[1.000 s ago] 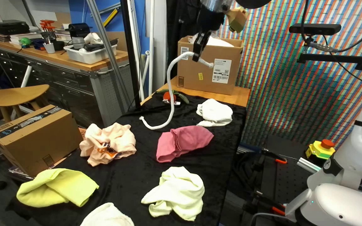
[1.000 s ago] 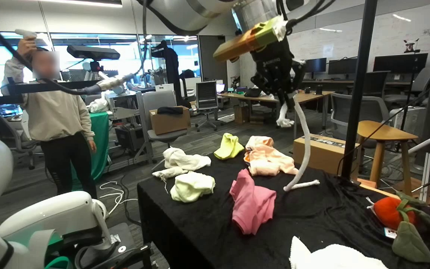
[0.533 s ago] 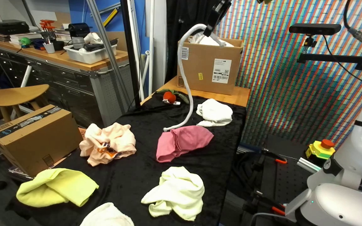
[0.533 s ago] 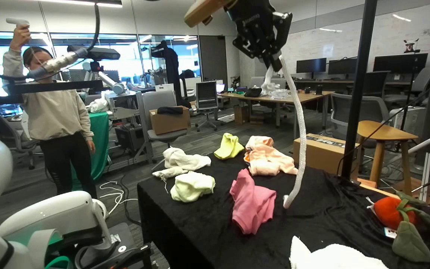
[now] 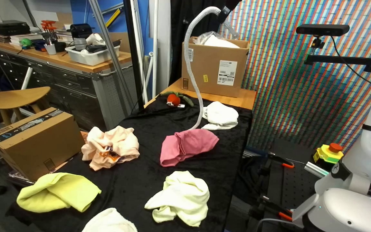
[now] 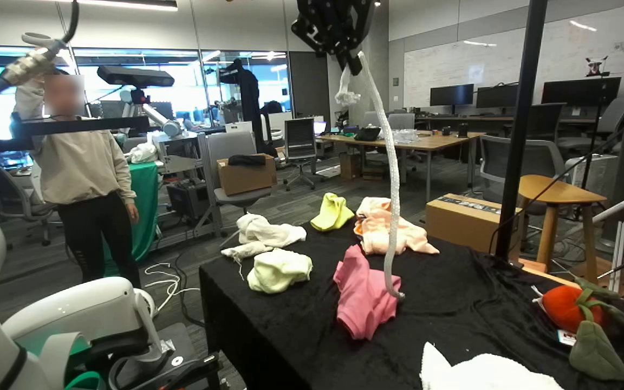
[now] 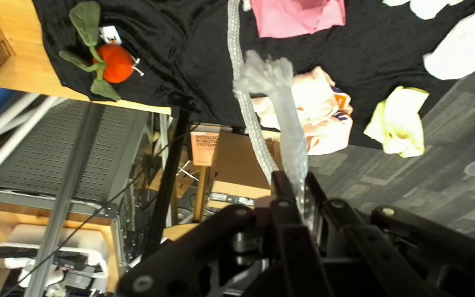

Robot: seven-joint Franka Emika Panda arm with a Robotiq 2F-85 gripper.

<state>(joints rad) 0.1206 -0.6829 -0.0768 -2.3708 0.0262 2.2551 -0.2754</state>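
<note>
We see a white rope (image 6: 394, 179) with a braided pattern, and black jaws. We make out a rose-pink cloth (image 5: 188, 146), a peach cloth (image 5: 109, 143) marked in orange and navy, a lime-yellow cloth (image 5: 58, 191), a pale greenish-yellow cloth (image 5: 184, 196) and a white cloth (image 5: 221, 115). To us the cover (image 5: 130, 190) is plain black, the toy (image 6: 564, 309) orange-red with green leaves (image 6: 596, 352), the backdrop (image 5: 285, 96) striped red, white, green and blue.

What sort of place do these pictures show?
Most likely a robotics lab or workshop: a white jointed robot arm, a yellow box with a round red button and a wooden-topped workbench with black drawers suggest it.
</note>
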